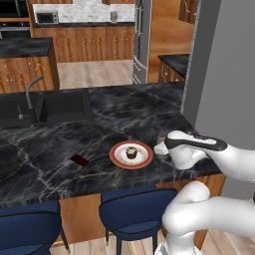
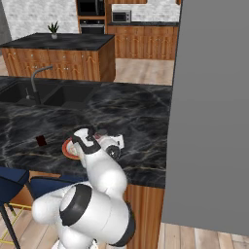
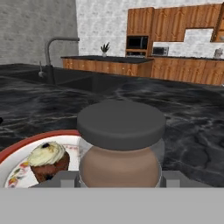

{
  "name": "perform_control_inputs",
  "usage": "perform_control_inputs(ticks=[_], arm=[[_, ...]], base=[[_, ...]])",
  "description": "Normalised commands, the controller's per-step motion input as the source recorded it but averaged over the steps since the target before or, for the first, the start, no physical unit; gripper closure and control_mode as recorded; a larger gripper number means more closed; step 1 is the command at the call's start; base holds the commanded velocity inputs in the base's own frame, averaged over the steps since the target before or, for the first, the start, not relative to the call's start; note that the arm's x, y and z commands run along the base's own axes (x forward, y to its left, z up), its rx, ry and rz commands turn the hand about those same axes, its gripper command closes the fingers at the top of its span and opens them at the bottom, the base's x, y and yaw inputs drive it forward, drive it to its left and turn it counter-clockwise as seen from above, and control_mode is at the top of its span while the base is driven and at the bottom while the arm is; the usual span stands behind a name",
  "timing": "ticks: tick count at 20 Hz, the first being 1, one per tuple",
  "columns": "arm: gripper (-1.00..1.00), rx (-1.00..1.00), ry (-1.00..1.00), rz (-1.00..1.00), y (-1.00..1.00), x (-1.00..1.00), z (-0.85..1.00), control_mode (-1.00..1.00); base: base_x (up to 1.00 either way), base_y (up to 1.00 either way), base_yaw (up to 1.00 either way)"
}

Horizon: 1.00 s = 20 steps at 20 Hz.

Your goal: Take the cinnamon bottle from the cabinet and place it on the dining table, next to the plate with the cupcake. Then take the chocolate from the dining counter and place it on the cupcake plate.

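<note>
Hand view: the gripper (image 3: 119,179) has its two dark finger tips pressed against either side of one small cylindrical cinnamon bottle (image 3: 120,146) with a black cap, pale grey upper body and brown lower part, so the jaws are clamped on it. The bottle stands upright just beside one round white plate with an orange-red rim (image 3: 17,151), which holds one tiny brown cupcake with a pale top (image 3: 48,160).

In the left base view, the plate (image 1: 144,159) and cupcake (image 1: 131,152) sit near the front edge of the long black marble dining table with pale veins (image 1: 55,144). One small flat dark brown chocolate bar (image 1: 79,160) lies on the slab on the plate's far side from the gripper, apart from it. Two blue stools (image 1: 132,211) stand below the table's edge. One sunken dark sink with a grey tap (image 1: 55,107) is set into the slab farther back.
</note>
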Motion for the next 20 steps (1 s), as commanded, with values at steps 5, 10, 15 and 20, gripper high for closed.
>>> perform_control_inputs(ticks=[5, 10, 15, 20], arm=[[-1.00, 0.00, 0.00, 0.03, -0.01, 0.21, -0.04, -1.00], [-1.00, 0.00, 0.00, 0.01, -0.19, 0.15, 0.28, -1.00], [-1.00, 0.02, 0.05, 0.00, -0.19, 0.00, 0.67, -1.00], [-1.00, 0.00, 0.07, 0.02, -0.05, -0.03, 1.00, -1.00]], base=[[0.00, 0.00, 0.00], [0.00, 0.00, 0.00], [0.00, 0.00, 0.00], [0.00, 0.00, 0.00]])
